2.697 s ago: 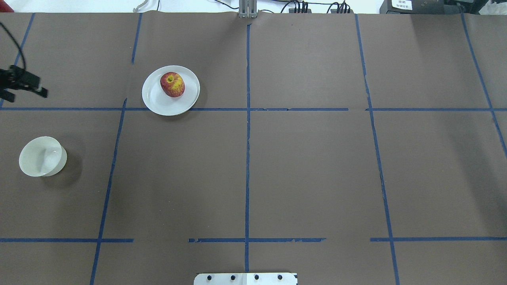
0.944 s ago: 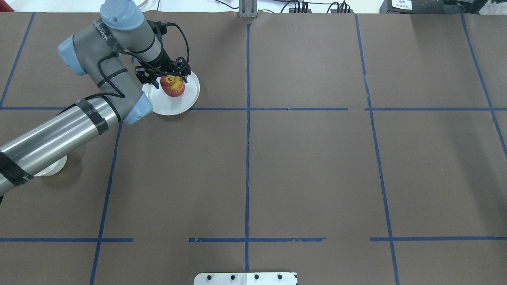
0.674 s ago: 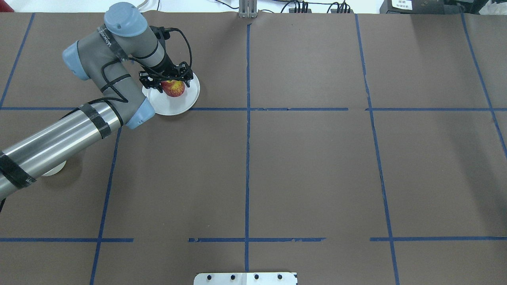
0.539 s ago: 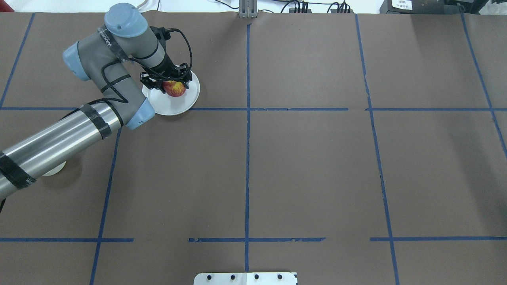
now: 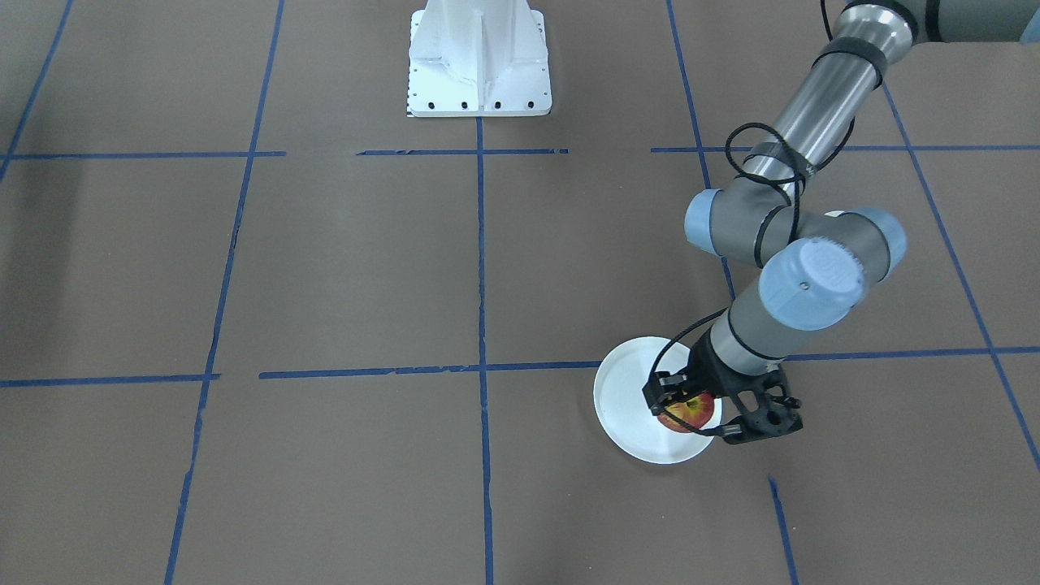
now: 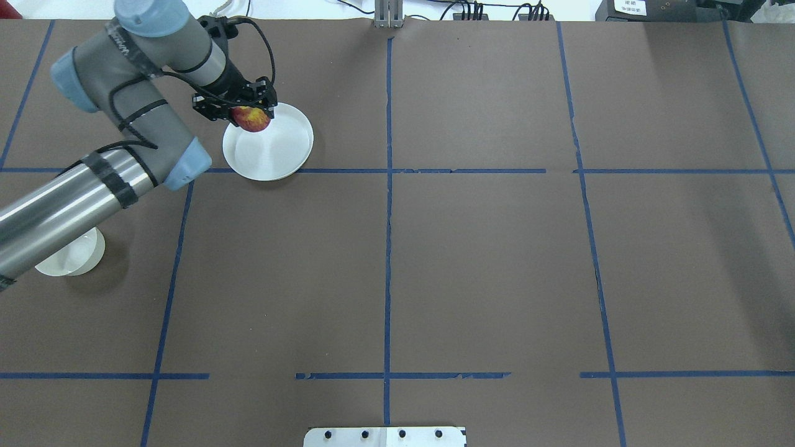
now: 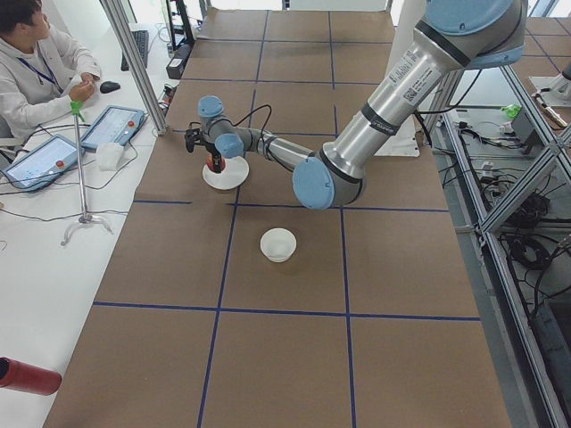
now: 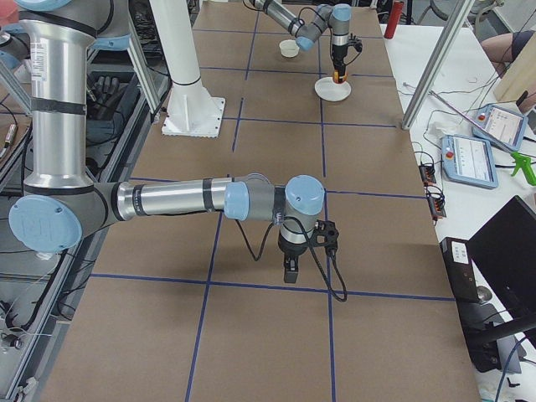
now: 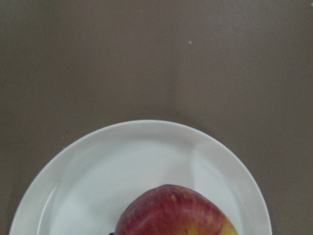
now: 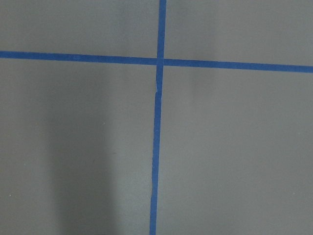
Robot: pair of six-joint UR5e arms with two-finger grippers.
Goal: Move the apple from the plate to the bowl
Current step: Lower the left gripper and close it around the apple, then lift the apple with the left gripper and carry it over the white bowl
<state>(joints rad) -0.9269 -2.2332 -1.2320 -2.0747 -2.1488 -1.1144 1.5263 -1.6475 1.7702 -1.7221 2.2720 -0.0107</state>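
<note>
My left gripper [image 6: 241, 112] is shut on the red and yellow apple [image 6: 250, 118] and holds it a little above the far left part of the white plate [image 6: 273, 149]. The front-facing view shows the apple [image 5: 686, 410] between the black fingers over the plate [image 5: 634, 394]. In the left wrist view the apple [image 9: 176, 213] hangs over the plate [image 9: 98, 181]. The cream-white bowl [image 6: 71, 259] stands at the near left, partly hidden by my left forearm; it is empty in the exterior left view [image 7: 278, 243]. My right gripper [image 8: 289, 270] hovers over bare table; I cannot tell if it is open.
Brown paper with blue tape lines [image 6: 387, 186] covers the table. The white robot base plate [image 5: 478, 65] is at the robot's side. An operator [image 7: 36, 62] sits with tablets beyond the far edge. A metal pole [image 7: 134, 62] stands near the plate.
My left arm came in from the left, set its gripper around the apple on the plate, shut on it and lifted it up and to the left.
</note>
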